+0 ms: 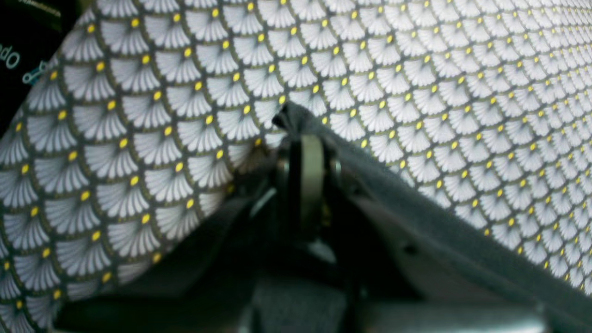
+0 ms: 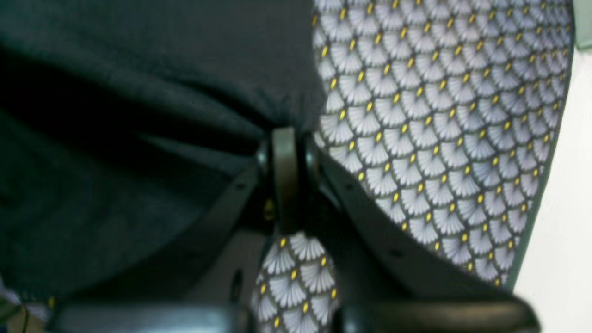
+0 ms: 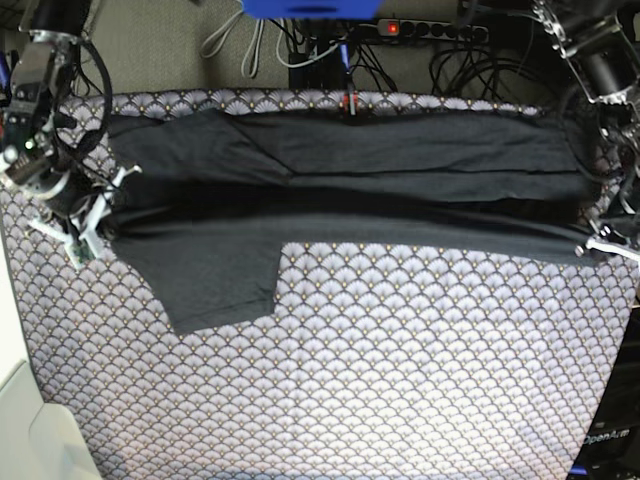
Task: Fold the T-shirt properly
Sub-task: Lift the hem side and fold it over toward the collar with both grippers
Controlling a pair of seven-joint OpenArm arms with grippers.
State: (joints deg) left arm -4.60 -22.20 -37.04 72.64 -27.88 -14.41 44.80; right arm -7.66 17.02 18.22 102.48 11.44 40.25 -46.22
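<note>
Left wrist view: left pincer pinched on a bunched edge of the T-shirt above the patterned cloth.
Right wrist view: right pincer clamped on a T-shirt edge.
Base view: T-shirt spread lengthwise across the cloth-covered bench, held at both ends.

The right gripper has its two dark jaws pressed together on a bunched edge of the dark charcoal soft knit T-shirt, which fills the upper left and drapes in blurred folds. To the right and below lies the purple-white scallop-patterned cloth with yellow dots. A pale plain surface runs along its right edge.
</note>
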